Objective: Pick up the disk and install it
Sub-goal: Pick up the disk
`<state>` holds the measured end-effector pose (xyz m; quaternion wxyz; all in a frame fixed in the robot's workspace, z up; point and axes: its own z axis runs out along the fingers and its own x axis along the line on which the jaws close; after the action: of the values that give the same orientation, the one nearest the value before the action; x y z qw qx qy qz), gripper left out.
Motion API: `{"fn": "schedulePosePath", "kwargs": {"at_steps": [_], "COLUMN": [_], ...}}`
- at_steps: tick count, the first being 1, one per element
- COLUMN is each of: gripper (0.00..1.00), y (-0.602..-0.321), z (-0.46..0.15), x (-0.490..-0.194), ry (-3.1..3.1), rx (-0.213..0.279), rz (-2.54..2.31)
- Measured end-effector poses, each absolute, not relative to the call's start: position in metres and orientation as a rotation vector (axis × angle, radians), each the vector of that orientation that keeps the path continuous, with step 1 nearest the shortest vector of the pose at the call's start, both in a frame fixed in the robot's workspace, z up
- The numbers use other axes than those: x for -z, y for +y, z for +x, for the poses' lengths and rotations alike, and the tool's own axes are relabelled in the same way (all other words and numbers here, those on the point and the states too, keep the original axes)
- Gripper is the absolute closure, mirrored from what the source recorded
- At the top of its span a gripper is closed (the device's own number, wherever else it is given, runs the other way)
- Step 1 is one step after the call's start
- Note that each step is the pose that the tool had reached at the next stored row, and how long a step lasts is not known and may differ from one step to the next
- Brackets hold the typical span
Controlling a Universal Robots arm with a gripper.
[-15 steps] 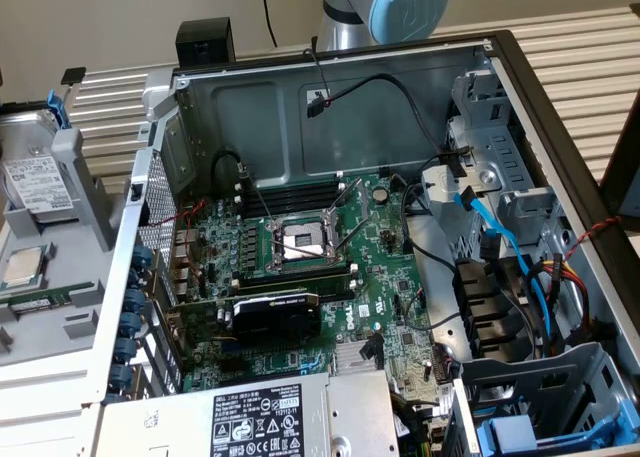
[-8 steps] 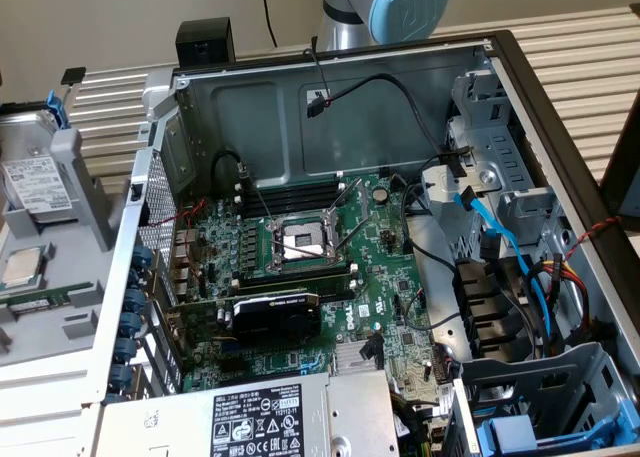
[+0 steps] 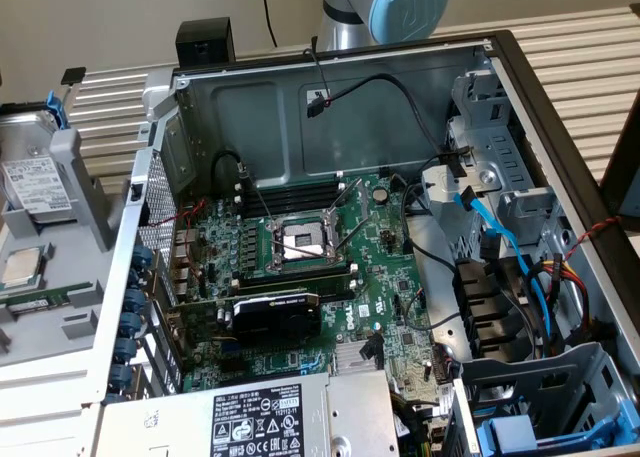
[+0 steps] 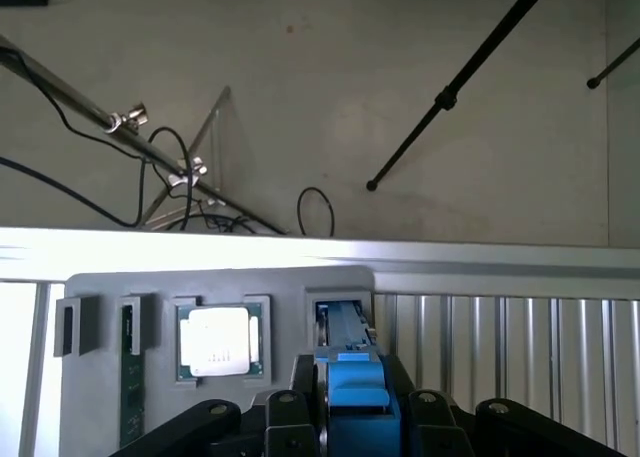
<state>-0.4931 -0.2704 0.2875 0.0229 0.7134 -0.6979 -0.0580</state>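
Blue plastic of the disk (image 4: 355,385) carrier fills the space between the black fingers (image 4: 290,417) of the gripper (image 4: 355,417) in the wrist view. The jaws stand fairly narrow, pressed on the carrier's two sides with no gap to be seen, so the gripper holds the disk by its thin edge. The disk is seen edge-on, its far end inside a slot of the grey holder tray (image 4: 100,287). The next pocket of that tray holds a square silver CPU chip (image 4: 220,342), and the one after it a green memory stick (image 4: 132,377) standing on edge. Past the tray lie pale floor and black tripod legs (image 4: 470,77)

In the exterior view the disk (image 3: 35,182) stands at the far left of the frame at mid height, white label towards the camera, in the tray (image 3: 85,177). The CPU chip (image 3: 22,267) sits just below it, and the memory stick (image 3: 40,299) lower again. An open computer case (image 3: 330,72) takes the centre and right, with the motherboard (image 3: 380,267), CPU socket (image 3: 300,242) and graphics card (image 3: 275,312) in the middle and the power supply (image 3: 260,417) at lower centre. Blue cables (image 3: 500,247) run down the right side. A second blue-carrier drive (image 3: 520,432) sits in the lower right corner. The robot arm (image 3: 390,7) shows at top centre
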Motion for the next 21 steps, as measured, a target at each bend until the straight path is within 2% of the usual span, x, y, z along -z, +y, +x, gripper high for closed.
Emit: {"fn": "schedulePosePath", "kwargs": {"at_steps": [21], "gripper": [0.63], "y": [-0.2704], "z": [-0.4931], "x": [-0.2938], "ry": [-2.160], "rx": [0.178], "rz": [2.208]}}
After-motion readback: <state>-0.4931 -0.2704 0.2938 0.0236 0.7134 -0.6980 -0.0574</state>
